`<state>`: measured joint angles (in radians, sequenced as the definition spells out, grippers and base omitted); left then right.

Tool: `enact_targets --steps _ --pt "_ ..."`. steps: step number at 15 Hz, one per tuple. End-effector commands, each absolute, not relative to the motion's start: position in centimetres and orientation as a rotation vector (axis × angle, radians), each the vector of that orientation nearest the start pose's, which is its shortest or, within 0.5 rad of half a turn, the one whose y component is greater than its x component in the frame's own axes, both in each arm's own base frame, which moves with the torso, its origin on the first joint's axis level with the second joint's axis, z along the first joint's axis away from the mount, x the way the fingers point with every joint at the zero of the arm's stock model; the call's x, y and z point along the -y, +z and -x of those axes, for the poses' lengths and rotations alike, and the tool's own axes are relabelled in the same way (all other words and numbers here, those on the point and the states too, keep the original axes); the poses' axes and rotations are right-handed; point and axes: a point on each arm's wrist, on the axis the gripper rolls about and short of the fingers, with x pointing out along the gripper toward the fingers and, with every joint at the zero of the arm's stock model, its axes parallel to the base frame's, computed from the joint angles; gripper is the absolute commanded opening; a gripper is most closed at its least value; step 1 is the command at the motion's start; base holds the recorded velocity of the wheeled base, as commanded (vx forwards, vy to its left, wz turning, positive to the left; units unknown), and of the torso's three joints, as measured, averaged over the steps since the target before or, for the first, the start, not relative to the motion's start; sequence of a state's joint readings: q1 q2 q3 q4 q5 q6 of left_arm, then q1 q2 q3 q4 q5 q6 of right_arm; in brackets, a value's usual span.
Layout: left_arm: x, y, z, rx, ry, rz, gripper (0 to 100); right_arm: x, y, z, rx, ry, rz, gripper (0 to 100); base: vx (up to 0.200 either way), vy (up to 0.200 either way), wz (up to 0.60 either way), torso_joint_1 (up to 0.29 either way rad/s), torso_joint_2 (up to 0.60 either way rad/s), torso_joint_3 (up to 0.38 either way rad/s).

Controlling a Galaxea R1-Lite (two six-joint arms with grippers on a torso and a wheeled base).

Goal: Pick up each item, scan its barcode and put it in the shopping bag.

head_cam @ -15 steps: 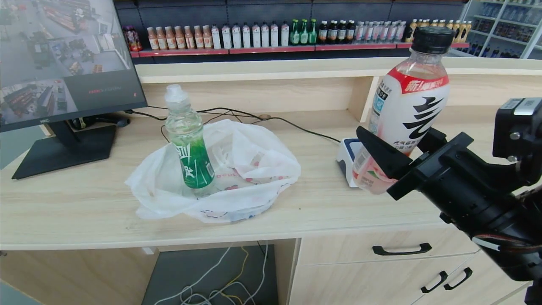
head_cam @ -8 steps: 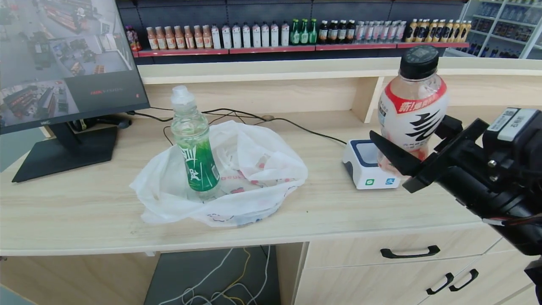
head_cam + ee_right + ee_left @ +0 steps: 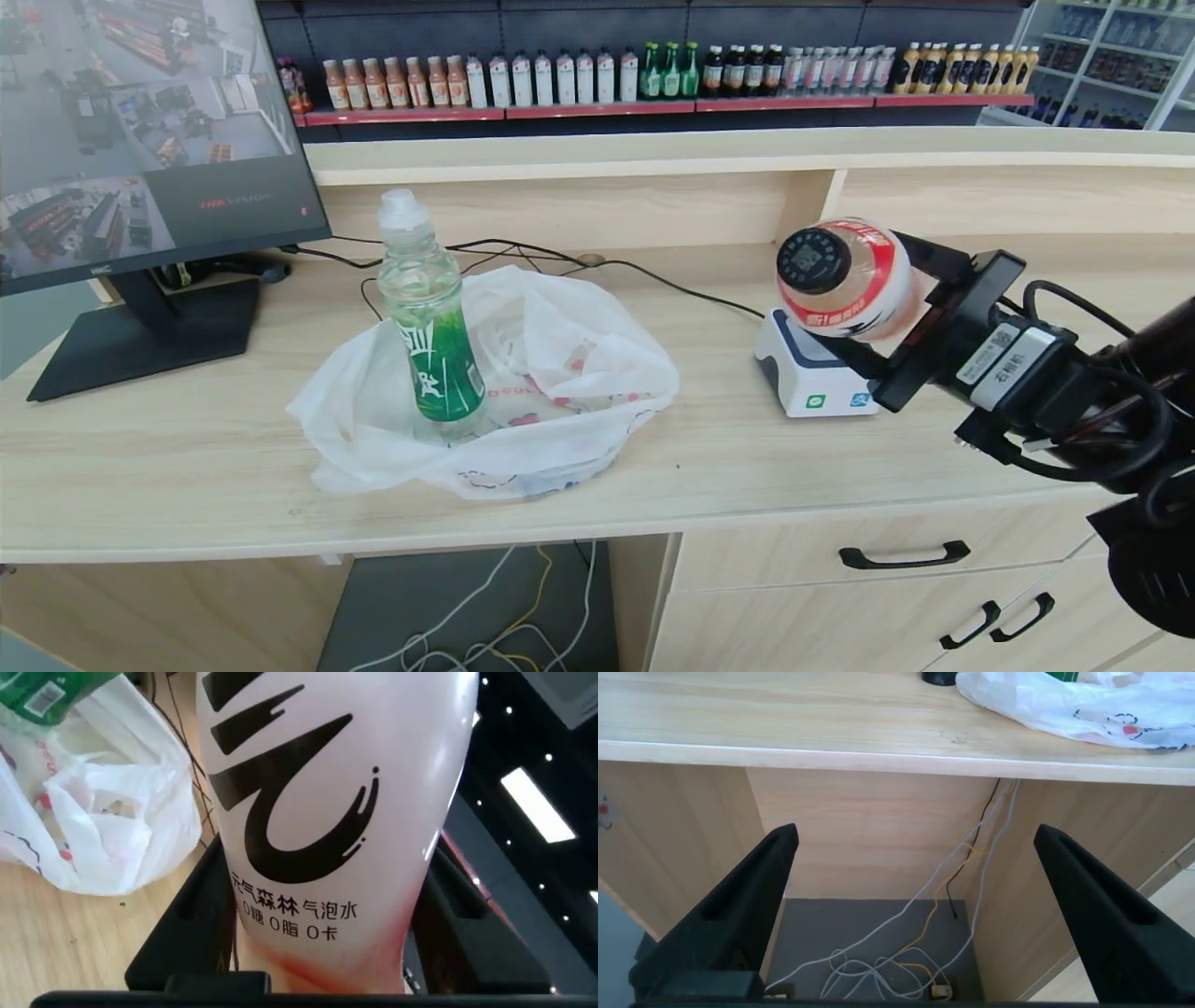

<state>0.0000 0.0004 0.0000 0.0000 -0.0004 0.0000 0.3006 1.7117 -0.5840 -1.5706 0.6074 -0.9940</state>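
The left gripper [image 3: 915,835] is held low in front of the counter [image 3: 785,719]. Its fingers are spread wide and nothing is between them. Only an edge of the bag [image 3: 1083,700] is seen there. The white bottle [image 3: 845,280] is squeezed by the right gripper [image 3: 859,289] and tipped over, just above the scanner [image 3: 808,378]. The scanner's top is partly hidden by it. To the left, a green bottle [image 3: 434,345] is stood upright in the open bag. What else is inside cannot be told. The monitor [image 3: 140,121] behind is cut off.
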Motion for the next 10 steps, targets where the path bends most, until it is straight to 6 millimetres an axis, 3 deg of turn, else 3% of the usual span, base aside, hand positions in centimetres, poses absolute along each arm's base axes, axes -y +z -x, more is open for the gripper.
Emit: enact_targets --steps 1,6,10 --pt "0.0 7.5 2.3 0.0 -0.002 0.0 100 -8.9 20.3 -27.2 0.864 0.628 1.029 0 0.0 0.0 0.0 0.0 0.0 0.0" --pt "0.0 7.5 2.3 0.0 0.0 0.0 100 -6.3 17.8 -29.8 0.912 0.68 1.228 0 0.0 0.0 0.0 0.0 0.0 0.0" --pt "0.0 7.5 2.3 0.0 0.0 0.0 100 -6.5 18.6 -30.7 0.979 0.639 1.291 0 0.0 0.0 0.0 0.0 0.0 0.0"
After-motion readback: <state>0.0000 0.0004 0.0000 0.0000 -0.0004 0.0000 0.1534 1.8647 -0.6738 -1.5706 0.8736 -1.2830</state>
